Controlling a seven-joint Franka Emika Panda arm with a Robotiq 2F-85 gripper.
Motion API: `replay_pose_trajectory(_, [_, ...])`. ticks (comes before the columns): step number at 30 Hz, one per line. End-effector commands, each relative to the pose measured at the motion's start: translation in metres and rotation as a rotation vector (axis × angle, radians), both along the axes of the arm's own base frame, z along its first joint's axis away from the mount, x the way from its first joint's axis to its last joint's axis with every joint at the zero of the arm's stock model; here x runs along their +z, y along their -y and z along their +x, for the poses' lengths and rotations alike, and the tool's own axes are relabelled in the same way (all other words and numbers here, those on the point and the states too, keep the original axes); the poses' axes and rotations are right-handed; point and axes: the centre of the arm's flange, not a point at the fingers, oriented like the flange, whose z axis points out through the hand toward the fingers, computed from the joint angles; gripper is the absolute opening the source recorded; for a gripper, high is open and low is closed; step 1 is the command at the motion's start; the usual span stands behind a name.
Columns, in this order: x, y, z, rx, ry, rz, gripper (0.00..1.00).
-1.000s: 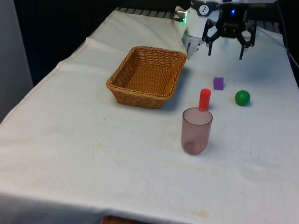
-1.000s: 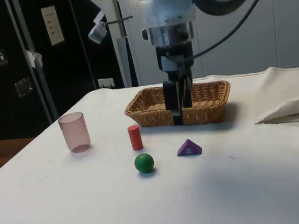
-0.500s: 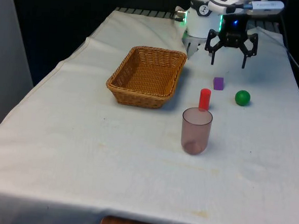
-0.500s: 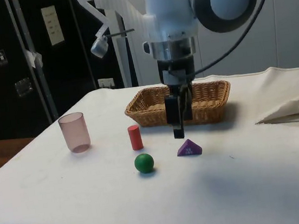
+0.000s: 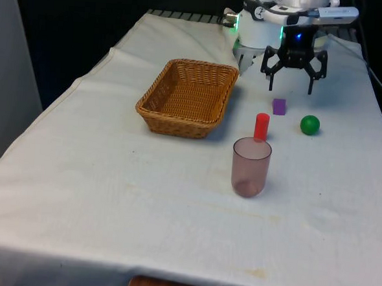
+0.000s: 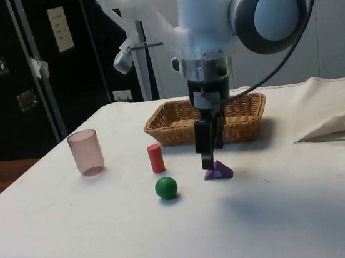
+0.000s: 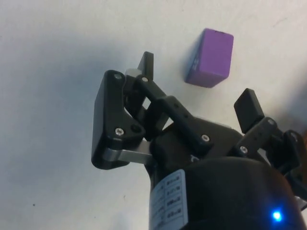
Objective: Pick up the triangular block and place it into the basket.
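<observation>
The purple triangular block (image 5: 279, 106) lies on the white cloth, to the front view's right of the wicker basket (image 5: 157, 88). My gripper (image 5: 291, 89) hangs open just behind and above the block, nothing between its fingers. In the side view the gripper (image 6: 207, 162) has its tips a little above the cloth, close beside the block (image 6: 219, 172), with the basket (image 6: 235, 127) behind it. In the wrist view the block (image 7: 211, 63) sits just past the gap of the gripper (image 7: 197, 88), between the lines of the two fingers but apart from both.
A red cylinder (image 5: 261, 126) stands upright near the block, and a green ball (image 5: 309, 125) rests to the front view's right of it. A translucent pink cup (image 5: 250, 166) stands nearer the camera. In the side view, bunched cloth (image 6: 339, 124) lies at the right.
The gripper has come down from about basket-rim height to a few centimetres above the cloth near the purple block, staying open. The objects have not moved.
</observation>
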Motion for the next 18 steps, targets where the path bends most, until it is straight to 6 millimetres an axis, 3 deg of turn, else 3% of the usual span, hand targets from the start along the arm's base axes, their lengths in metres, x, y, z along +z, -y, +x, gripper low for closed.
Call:
replay_pose_trajectory(1, [0.0, 0.004, 0.001, 0.003, 0.016, -0.006, 1.0])
replay_pose_trajectory(7, [-0.003, 0.009, 0.002, 0.01, 0.024, -0.007, 1.0])
replay_pose_trajectory(8, [-0.003, 0.001, 0.001, 0.007, 0.009, 0.002, 1.0])
replay_pose_trajectory(10, [-0.003, 0.012, 0.003, 0.012, 0.024, -0.008, 1.0])
replay_pose_trajectory(18, [-0.007, 0.018, 0.003, 0.022, 0.02, -0.013, 1.0])
